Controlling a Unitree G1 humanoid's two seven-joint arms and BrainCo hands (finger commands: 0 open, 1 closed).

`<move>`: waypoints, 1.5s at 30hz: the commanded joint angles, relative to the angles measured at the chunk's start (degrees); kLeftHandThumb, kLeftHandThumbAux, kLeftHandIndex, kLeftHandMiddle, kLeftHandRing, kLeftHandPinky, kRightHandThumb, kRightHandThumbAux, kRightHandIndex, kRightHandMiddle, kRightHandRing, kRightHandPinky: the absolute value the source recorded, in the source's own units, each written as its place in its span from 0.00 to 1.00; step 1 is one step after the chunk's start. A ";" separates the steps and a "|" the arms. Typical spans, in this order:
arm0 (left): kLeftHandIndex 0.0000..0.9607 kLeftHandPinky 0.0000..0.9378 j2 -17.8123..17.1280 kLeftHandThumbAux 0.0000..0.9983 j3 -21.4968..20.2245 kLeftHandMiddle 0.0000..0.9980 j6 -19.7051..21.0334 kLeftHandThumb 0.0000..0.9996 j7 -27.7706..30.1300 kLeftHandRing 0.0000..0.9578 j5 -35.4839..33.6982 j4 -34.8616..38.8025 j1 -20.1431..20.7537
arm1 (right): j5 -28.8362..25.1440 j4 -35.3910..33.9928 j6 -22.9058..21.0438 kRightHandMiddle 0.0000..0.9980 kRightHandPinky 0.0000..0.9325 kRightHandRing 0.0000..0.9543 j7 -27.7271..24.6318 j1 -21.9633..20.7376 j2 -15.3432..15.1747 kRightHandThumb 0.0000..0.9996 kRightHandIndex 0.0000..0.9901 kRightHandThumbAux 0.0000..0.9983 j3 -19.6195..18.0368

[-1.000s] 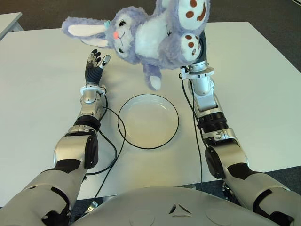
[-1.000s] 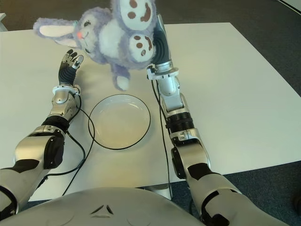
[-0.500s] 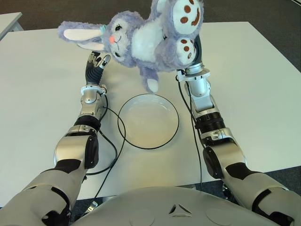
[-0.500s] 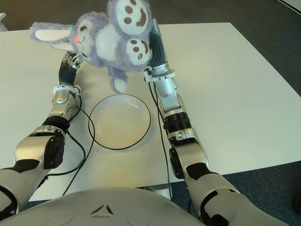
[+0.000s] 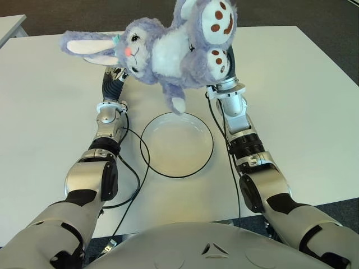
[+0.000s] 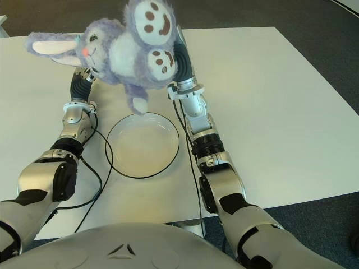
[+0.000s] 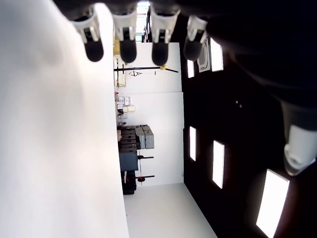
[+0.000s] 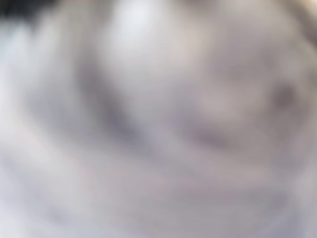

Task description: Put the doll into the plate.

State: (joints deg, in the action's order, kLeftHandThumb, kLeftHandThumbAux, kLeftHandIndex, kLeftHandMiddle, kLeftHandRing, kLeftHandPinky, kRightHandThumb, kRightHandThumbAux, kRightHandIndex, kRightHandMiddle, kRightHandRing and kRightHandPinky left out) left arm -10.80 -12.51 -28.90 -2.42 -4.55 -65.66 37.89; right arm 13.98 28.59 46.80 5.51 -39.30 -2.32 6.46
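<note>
The right hand (image 5: 224, 59) is raised above the far side of the tabletop (image 5: 303, 101) and almost wholly hidden behind the doll (image 5: 168, 47), a purple plush rabbit. Its fingers cannot be seen, but since the doll hangs clear of everything else, I judge they are closed on its back. The doll lies tipped sideways in the air, head and ears to the left, feet up and to the right, one paw dangling just over the far rim of the plate (image 5: 176, 144).

To finish well, the hand should bring the doll nearer and lower until its body sits over the middle of the plate, then let go low; released from here it would likely land on the far rim and roll off.

The left hand (image 5: 114, 75) shows left of the plate, under the doll's ears, fingers straight and holding nothing.

The tabletop is plain white, with a black cable (image 5: 134, 174) looping beside the plate. Dark grey carpet (image 5: 314, 14) lies beyond it.
</note>
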 commanded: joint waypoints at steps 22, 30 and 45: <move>0.00 0.00 2.08 0.52 -0.10 0.09 1.74 0.00 -0.10 0.05 -0.05 -2.16 -4.64 | 5.33 1.38 1.62 0.85 0.93 0.91 2.74 1.75 -0.20 0.73 0.44 0.71 1.79; 0.00 0.00 2.08 0.53 -0.14 0.09 1.81 0.00 -0.21 0.05 -0.07 -2.00 -4.70 | 4.83 2.01 2.40 0.85 0.93 0.91 2.28 2.10 -0.18 0.73 0.44 0.71 2.11; 0.01 0.00 2.16 0.52 -0.36 0.10 1.84 0.00 -0.04 0.05 -0.38 -1.66 -4.95 | 9.14 4.18 4.47 0.86 0.94 0.92 7.11 2.27 -0.60 0.72 0.44 0.71 2.46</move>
State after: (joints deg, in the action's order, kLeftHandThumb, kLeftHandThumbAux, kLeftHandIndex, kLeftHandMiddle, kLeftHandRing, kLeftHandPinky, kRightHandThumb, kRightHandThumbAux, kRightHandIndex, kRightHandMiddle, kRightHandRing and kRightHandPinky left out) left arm -10.59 -12.70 -29.30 -2.41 -4.74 -64.73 37.24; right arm 22.62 31.73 50.10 11.79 -37.72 -2.69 8.55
